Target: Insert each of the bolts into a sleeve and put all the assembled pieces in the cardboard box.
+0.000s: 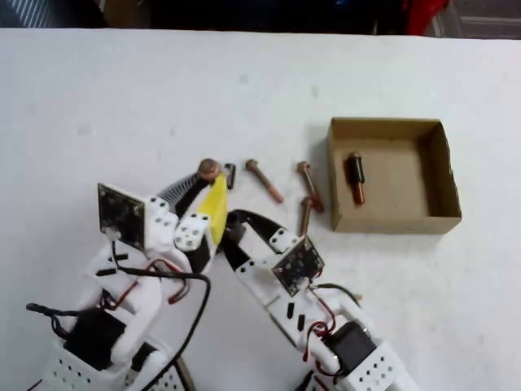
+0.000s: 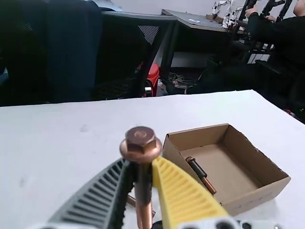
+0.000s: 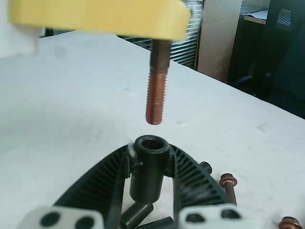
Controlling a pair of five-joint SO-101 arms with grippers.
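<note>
Left pincer [image 2: 141, 167] clenched one copper hex-head bolt [image 2: 139, 142] directly above right pincer [image 3: 149, 157], which grasped one black cylindrical sleeve [image 3: 147, 179]; three loose copper bolts [image 1: 263, 180] lay beyond them.

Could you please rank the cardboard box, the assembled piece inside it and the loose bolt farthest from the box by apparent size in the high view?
1. The cardboard box, clearly largest.
2. The assembled piece and the loose bolt look about equal in length, so I leave them unranked.
</note>
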